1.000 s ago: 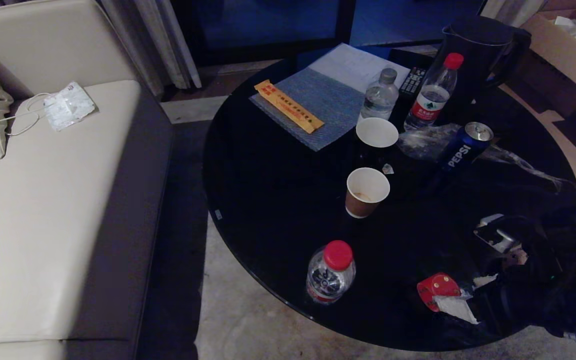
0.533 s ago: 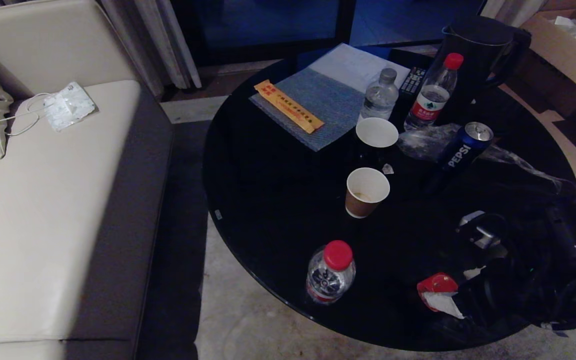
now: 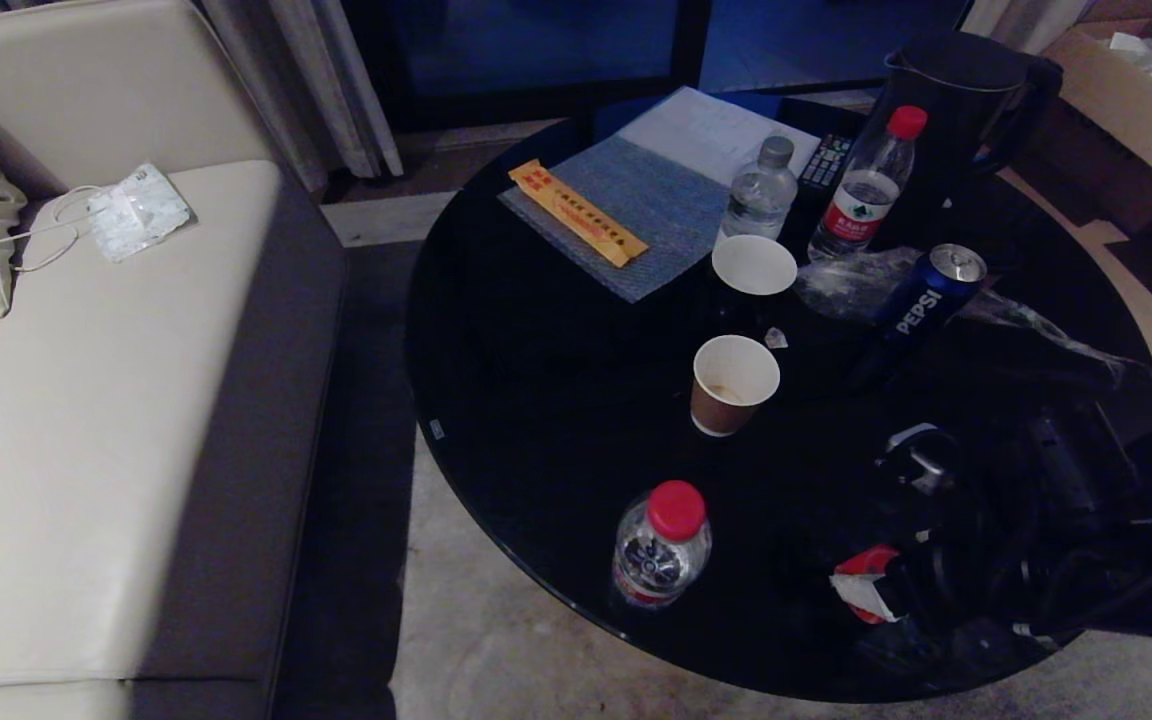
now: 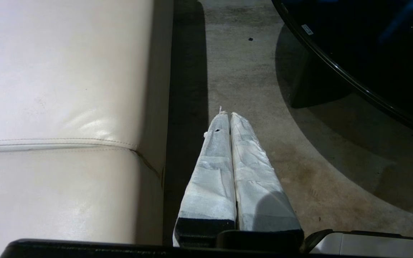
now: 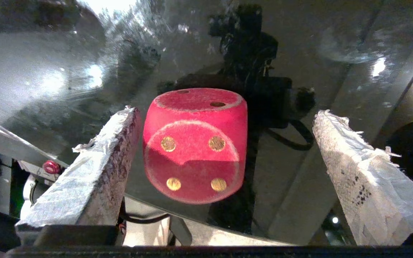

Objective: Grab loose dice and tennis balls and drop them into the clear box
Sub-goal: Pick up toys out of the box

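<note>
Right claw point(image 5: 224, 157) spread wide around red die point(image 5: 195, 145) on glossy black surface point(image 3: 556, 400); left claw point(image 4: 229, 118) pressed together, above floor beside sofa point(image 4: 59, 107)

Three bottles point(image 3: 661, 545), two paper cups point(image 3: 733, 383), one red die point(image 5: 195, 145).

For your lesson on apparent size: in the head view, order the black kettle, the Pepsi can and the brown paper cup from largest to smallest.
1. black kettle, though farthest away.
2. Pepsi can.
3. brown paper cup.
</note>
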